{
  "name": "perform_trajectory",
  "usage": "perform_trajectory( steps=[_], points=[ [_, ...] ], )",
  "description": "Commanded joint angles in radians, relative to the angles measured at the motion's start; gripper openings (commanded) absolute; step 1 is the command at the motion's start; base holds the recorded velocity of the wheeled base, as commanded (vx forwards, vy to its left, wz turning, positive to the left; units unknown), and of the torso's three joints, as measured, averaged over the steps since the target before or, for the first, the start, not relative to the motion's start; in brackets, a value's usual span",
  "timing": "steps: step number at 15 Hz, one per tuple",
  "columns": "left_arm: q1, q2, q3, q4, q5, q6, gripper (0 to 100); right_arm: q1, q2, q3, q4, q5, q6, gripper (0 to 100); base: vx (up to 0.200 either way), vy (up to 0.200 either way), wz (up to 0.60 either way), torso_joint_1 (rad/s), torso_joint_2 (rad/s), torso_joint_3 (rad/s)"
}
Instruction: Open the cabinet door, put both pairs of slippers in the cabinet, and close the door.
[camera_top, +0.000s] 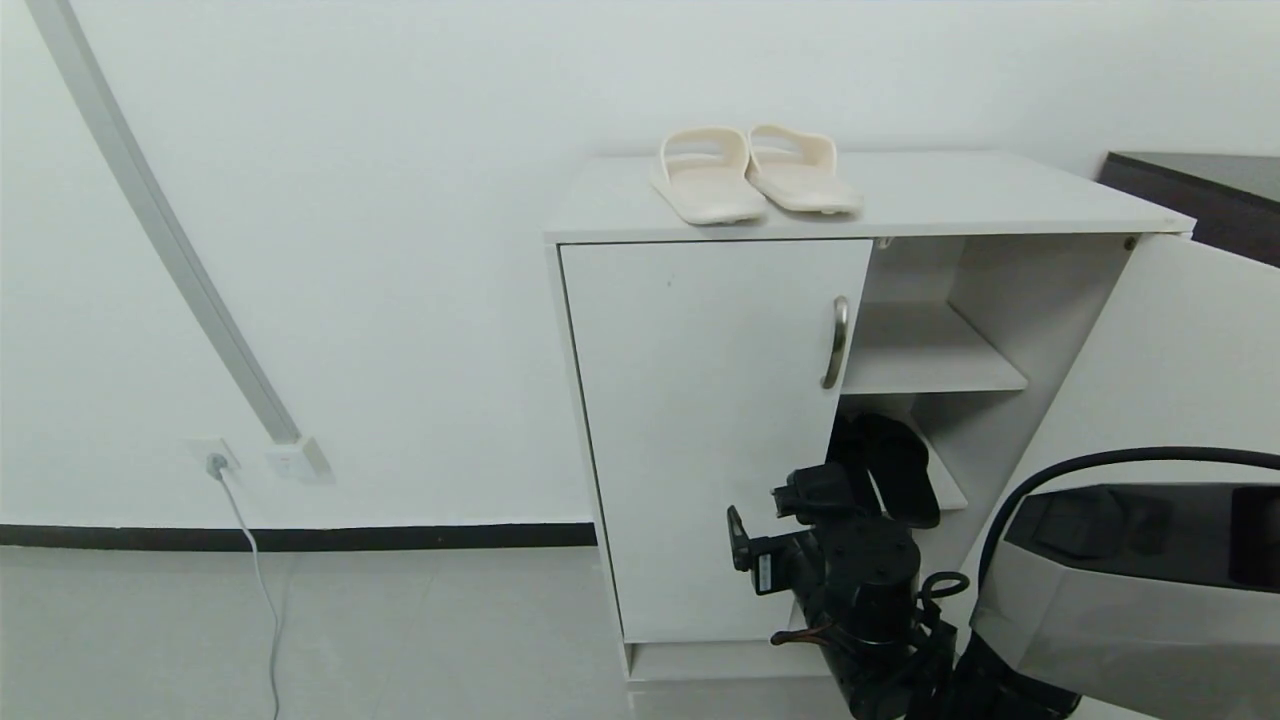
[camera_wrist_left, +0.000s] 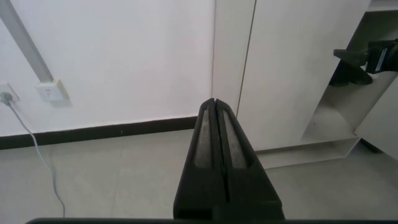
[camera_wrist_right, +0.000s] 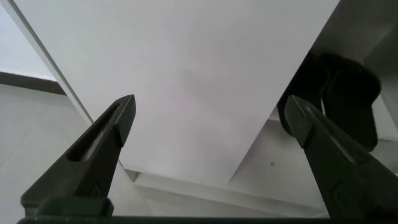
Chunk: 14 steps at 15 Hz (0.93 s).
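A white cabinet (camera_top: 700, 440) stands against the wall, its left door shut and its right door (camera_top: 1170, 350) swung open. A pair of cream slippers (camera_top: 755, 175) lies on its top. A pair of black slippers (camera_top: 895, 470) (camera_wrist_right: 351, 93) rests on the lower shelf inside. My right gripper (camera_top: 770, 515) (camera_wrist_right: 210, 106) hangs open and holds nothing, low in front of the shut left door, just outside the black slippers. My left gripper (camera_wrist_left: 214, 106) is shut on nothing, out over the floor to the cabinet's left, pointing at its side.
The left door's metal handle (camera_top: 836, 343) sits at its inner edge. The upper shelf (camera_top: 930, 365) is bare. A wall socket with a cable (camera_top: 215, 462) and a slanted duct (camera_top: 150, 210) are at left. Dark furniture (camera_top: 1200, 190) stands at right. Open floor (camera_top: 300, 630) lies left.
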Motion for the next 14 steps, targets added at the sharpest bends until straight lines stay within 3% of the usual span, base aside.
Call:
perform_trajectory(
  steps=[1,14],
  points=[
    [0.000,0.001,0.000,0.000,0.000,0.000,0,0.000,0.001,0.000,0.000,0.000,0.000,100,0.000,0.000,0.00,0.119,-0.45,-0.334],
    [0.000,0.001,0.000,0.000,0.000,-0.001,0,0.000,0.001,0.007,-0.011,0.000,0.000,100,0.000,0.000,0.00,0.173,-0.49,-0.322]
  ],
)
